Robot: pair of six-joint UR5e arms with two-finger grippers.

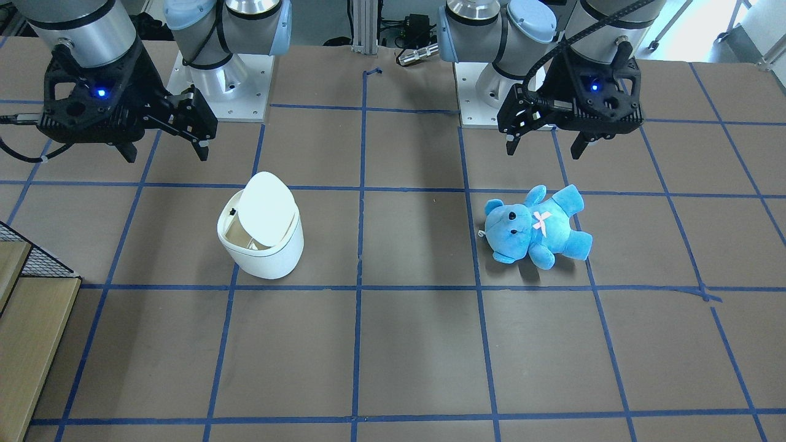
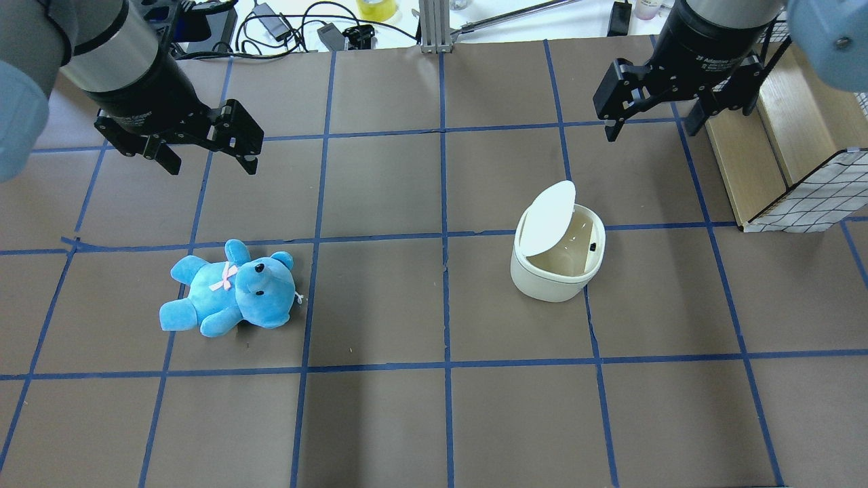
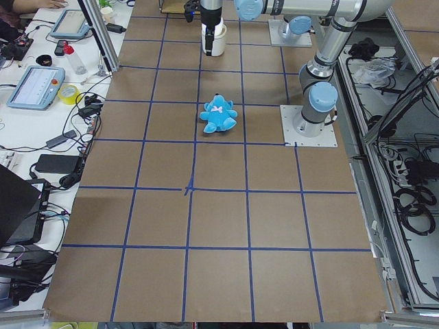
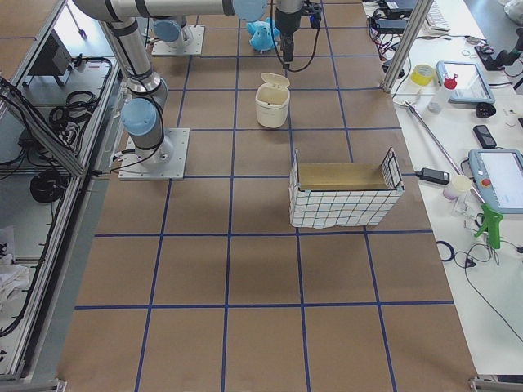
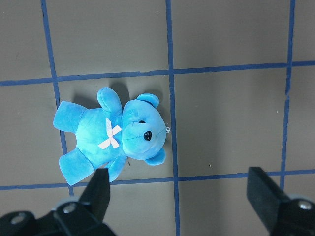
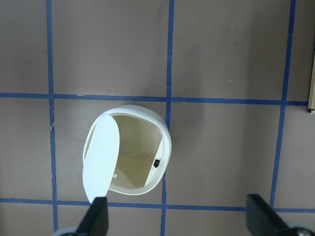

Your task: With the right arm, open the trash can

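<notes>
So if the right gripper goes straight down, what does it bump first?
Probably the trash can, not bare table; the right gripper hangs partly over it, but depth is unclear.

Item: trash can (image 2: 550, 279), small, white, rounded-square, upright on the table (image 2: 380, 420) by a crossing of blue tape lines. Its flat lid (image 2: 546, 218) is tipped up steeply on one side, exposing a cream interior with a small dark spot on the inner rim, possibly a latch, too small to tell. Item: my right arm (image 1: 83, 31), silver-grey with light-blue joint caps, carrying a black blue-lit gripper (image 1: 166, 151) that hangs above and apart from the can, jaws spread, nothing between them.
</notes>
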